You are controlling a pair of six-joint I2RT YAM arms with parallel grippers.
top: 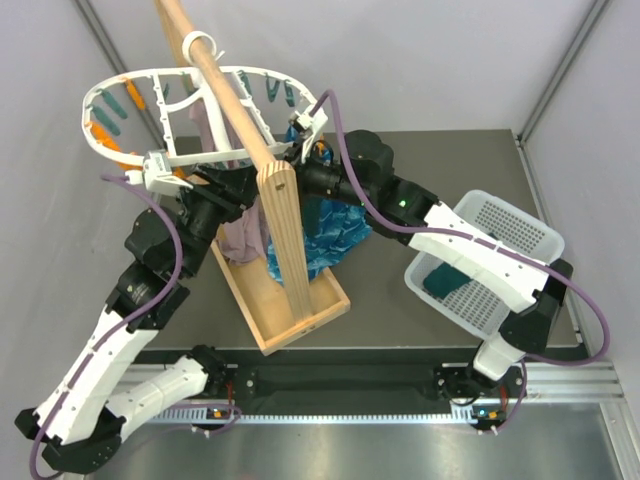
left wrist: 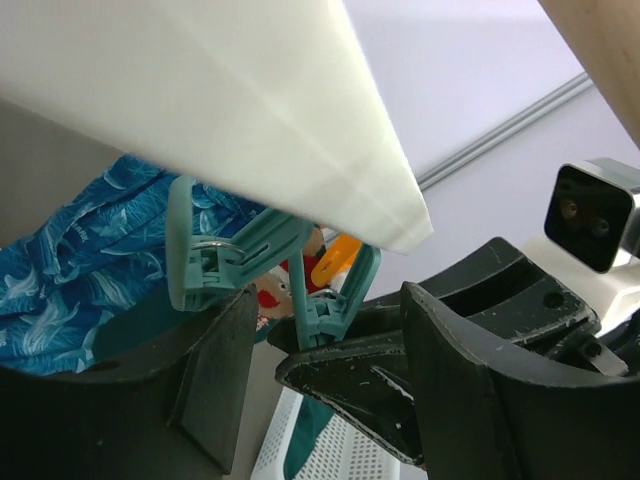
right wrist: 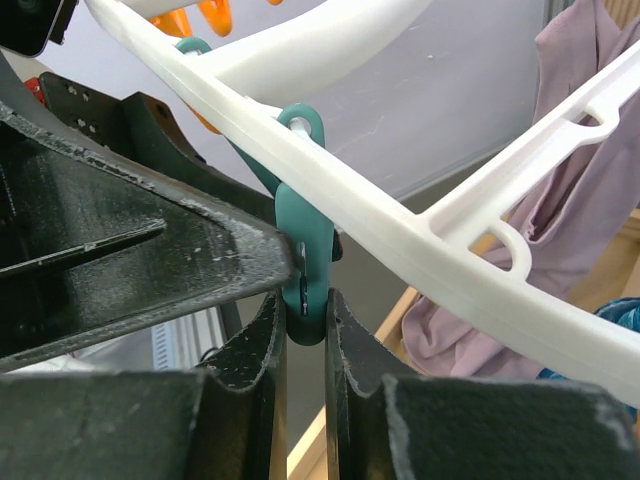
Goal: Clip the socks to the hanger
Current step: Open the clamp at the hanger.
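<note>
The white oval hanger (top: 88, 118) hangs by its hook on the wooden pole (top: 232, 100), with teal and orange pegs under its rim. My right gripper (right wrist: 305, 322) is shut on a teal peg (right wrist: 306, 255) just under the hanger's frame (right wrist: 420, 235). My left gripper (left wrist: 320, 390) is open right beside it. Its jaws stand wide apart around the right gripper's fingertip and that peg (left wrist: 328, 305). One dark teal sock (top: 446, 282) lies in the white basket, also seen in the left wrist view (left wrist: 300, 440). I see no sock in either gripper.
The white perforated basket (top: 512, 228) stands at the right. A wooden tray base (top: 300, 325) with an upright post (top: 285, 235) holds the pole. A mauve-grey cloth (top: 242, 238) and a bright blue cloth (top: 335, 235) hang or lie beside the post.
</note>
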